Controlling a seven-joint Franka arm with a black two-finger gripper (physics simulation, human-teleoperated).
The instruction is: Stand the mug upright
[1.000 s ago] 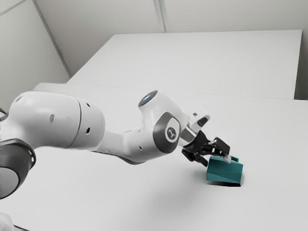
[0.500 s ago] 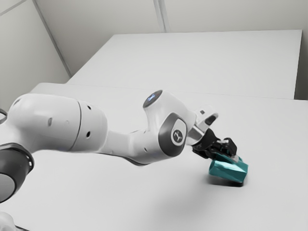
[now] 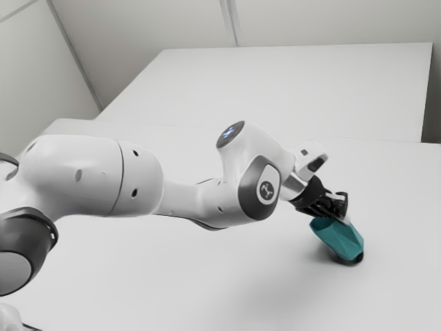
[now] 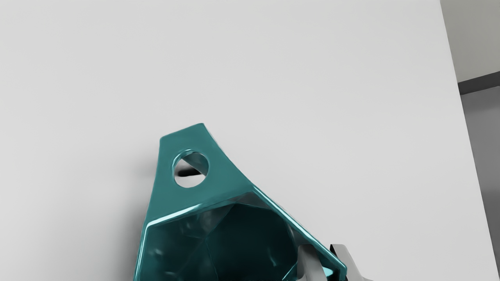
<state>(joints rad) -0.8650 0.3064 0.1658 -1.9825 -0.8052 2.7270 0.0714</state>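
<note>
My gripper (image 3: 342, 216) is closed on the teal mug (image 3: 340, 238), pinching its wall near the exterior view's right, over the white table (image 3: 172, 283). One of my grey fingertips (image 4: 311, 263) sits inside the mouth, the other outside, with the thin wall between them. The mug leans well off upright: its open mouth is raised and faces the exterior view's left, and its base points down toward the exterior view's right, with a dark shadow (image 3: 335, 257) beneath. Whether the base touches the table, I cannot tell. In the wrist view I look down into the dark, faceted interior (image 4: 250, 242), past the shiny rim (image 4: 175, 214). The handle (image 4: 224, 175) juts from the mug's side, apart from my fingertips, and through its round hole I see pale tabletop and a dark patch. My white arm (image 3: 186, 200) reaches in from the exterior view's left.
</note>
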